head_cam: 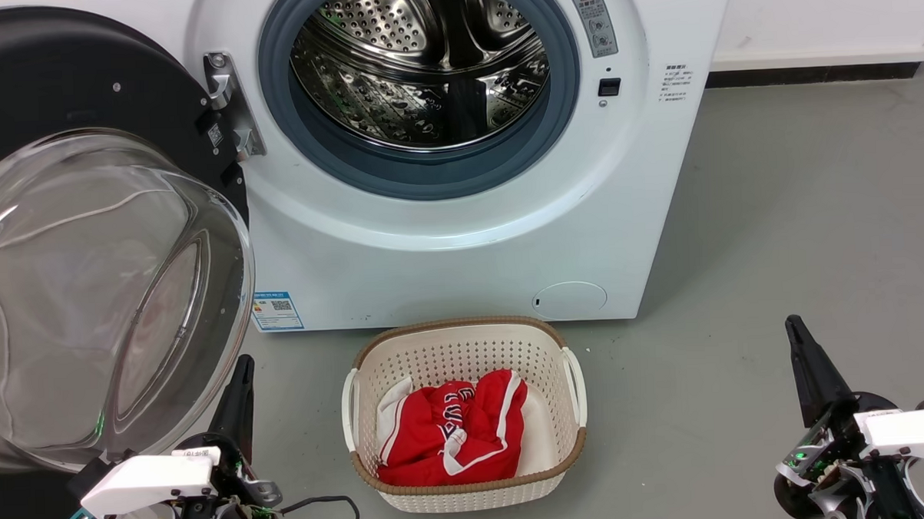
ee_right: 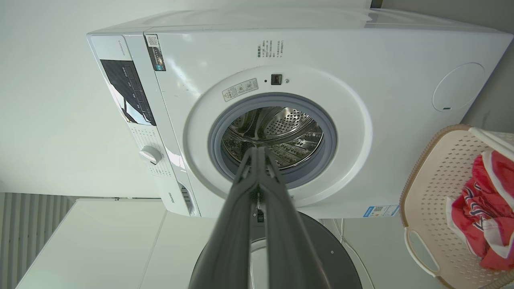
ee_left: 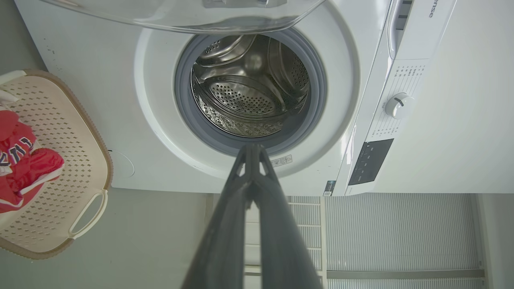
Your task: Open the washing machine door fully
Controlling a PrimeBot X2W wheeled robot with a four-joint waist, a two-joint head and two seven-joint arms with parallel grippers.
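I see the washing machine door (head_cam: 87, 303) swung wide to my left on its hinge, with its glass bowl bulging toward me. The holed steel drum (head_cam: 424, 69) stands exposed. On the floor (head_cam: 776, 241) just before the machine, a basket (head_cam: 465, 351) holds a red-and-white garment (head_cam: 453, 433). My left tool (head_cam: 241, 371) is clenched on nothing, just beside the bowl's lower rim. The right tool (head_cam: 796, 332) — clenched too, holding nothing — has open floor around it.

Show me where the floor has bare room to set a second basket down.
The widest bare floor lies right of the laundry basket, bordered by the washing machine and the right claw. The left is crowded: the open washing machine door bulges beside the left claw.
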